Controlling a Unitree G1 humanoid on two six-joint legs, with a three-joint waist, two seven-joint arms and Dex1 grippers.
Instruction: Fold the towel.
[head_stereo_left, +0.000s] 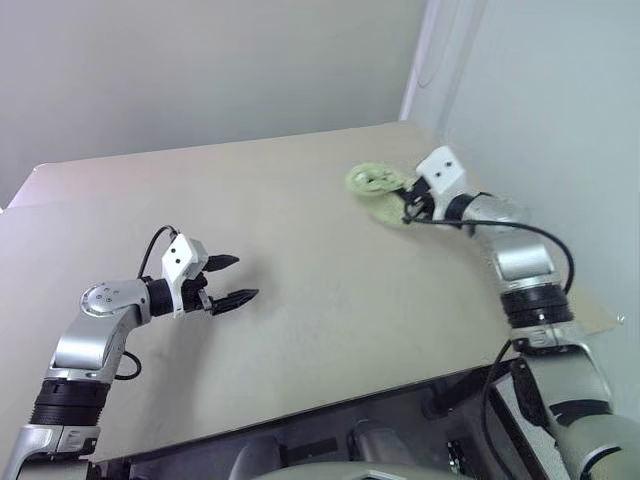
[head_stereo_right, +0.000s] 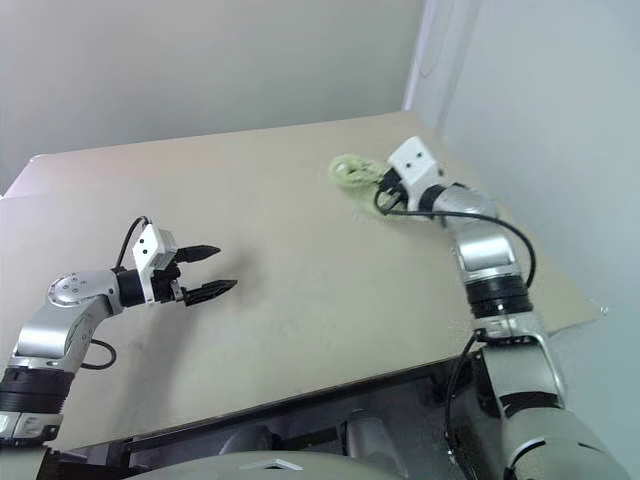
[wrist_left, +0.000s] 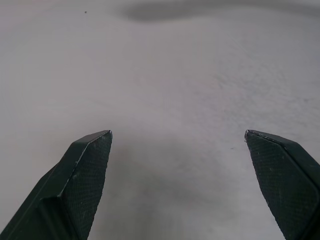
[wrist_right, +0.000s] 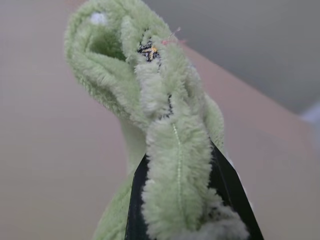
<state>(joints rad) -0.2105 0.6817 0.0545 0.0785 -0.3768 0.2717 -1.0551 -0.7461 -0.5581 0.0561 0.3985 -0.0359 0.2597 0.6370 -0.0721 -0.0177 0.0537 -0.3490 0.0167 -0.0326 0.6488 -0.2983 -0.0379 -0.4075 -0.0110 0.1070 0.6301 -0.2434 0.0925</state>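
- Table: I see beige top, grey walls — broad bare middle, edges near.
- Left gripper: jaws wide, nothing held.
- Right gripper: clamped on bunched towel — far right corner.

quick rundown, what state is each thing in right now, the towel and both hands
towel: bunched up, not folded, pinched in the right hand and lifted off the table
right hand: shut on the towel, at the table's far right corner
left hand: open, empty, hovering over bare table near the left side
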